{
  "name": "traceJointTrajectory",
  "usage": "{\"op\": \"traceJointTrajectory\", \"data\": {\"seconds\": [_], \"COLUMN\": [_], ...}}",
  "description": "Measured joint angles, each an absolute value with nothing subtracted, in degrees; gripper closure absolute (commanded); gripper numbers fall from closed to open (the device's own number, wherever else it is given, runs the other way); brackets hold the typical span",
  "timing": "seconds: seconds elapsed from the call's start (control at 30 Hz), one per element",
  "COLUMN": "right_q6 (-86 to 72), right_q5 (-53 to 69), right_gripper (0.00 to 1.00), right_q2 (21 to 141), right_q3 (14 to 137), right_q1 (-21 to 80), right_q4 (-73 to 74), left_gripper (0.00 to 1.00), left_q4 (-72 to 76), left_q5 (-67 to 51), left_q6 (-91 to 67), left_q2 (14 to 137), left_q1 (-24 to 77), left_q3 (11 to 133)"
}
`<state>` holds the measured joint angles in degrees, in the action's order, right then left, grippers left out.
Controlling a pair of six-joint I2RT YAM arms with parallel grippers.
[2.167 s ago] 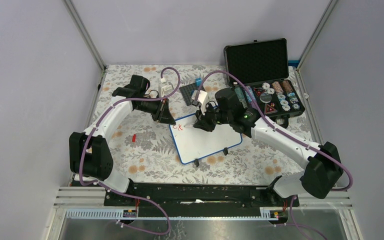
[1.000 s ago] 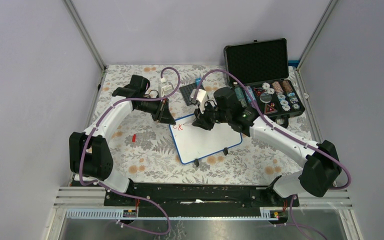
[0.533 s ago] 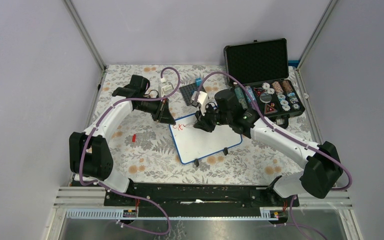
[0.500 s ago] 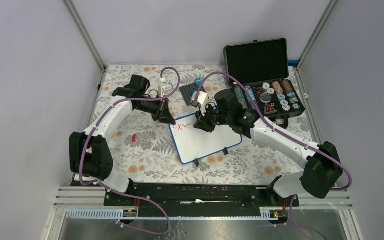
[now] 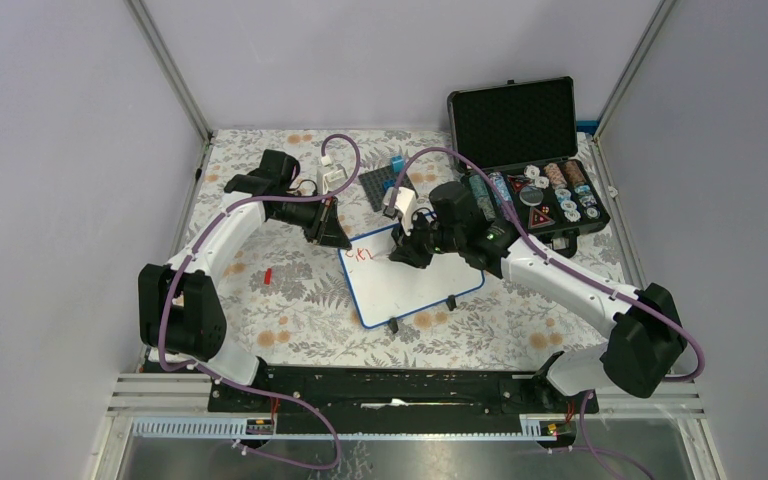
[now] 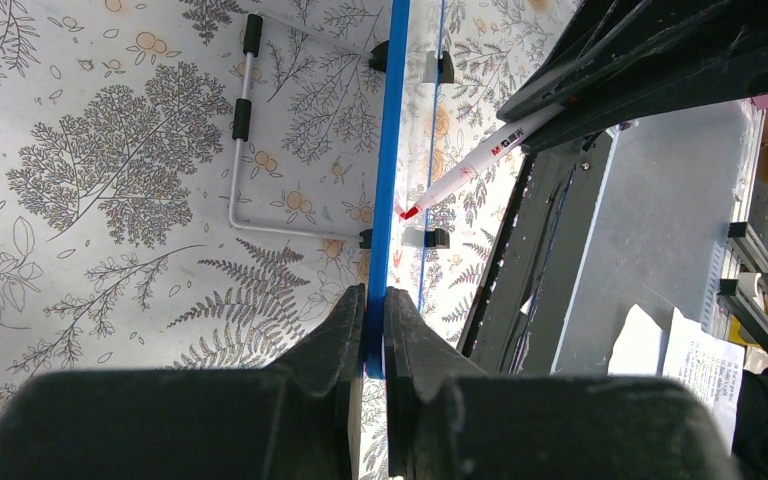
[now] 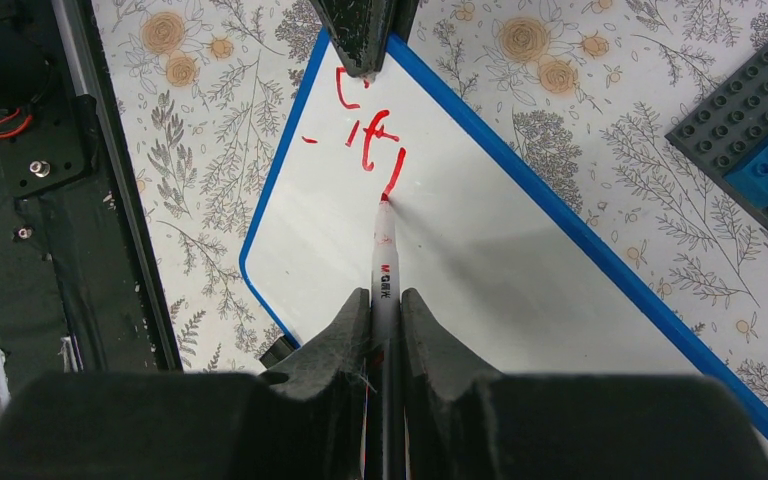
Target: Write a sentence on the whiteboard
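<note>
The small white whiteboard with a thin blue rim (image 5: 415,285) rests on black feet on the floral-patterned tabletop (image 5: 290,290), turned at a slant. The left fingers (image 6: 360,310) are pinched shut on the whiteboard's blue rim at its far left corner, one on each face. The right fingers (image 7: 364,305) are clamped tight on a white-barrelled marker with a red tip (image 7: 384,250), held over the whiteboard's far left part. The tip touches the white surface at the foot of the last of a few red strokes (image 7: 375,140). Beyond the whiteboard's far edge lies a dark grey studded brick plate (image 7: 750,110). An open black foam-lined case (image 5: 530,150) stands off the whiteboard's far right corner.
</note>
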<state>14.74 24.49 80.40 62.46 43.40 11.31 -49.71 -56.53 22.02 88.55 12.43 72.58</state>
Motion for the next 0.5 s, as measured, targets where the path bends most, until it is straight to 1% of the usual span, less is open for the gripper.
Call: {"op": "traceJointTrajectory", "data": {"seconds": [0.5], "right_q6": [13.87], "right_q5": [23.55], "right_gripper": [1.0], "right_q2": [80.51], "right_q3": [62.5], "right_q1": [43.51], "right_q4": [11.18], "left_gripper": [1.0], "left_q4": [-49.63], "left_q5": [-56.51], "left_q6": [22.0], "left_q2": [88.55], "left_q1": [12.43], "left_q3": [72.49]}}
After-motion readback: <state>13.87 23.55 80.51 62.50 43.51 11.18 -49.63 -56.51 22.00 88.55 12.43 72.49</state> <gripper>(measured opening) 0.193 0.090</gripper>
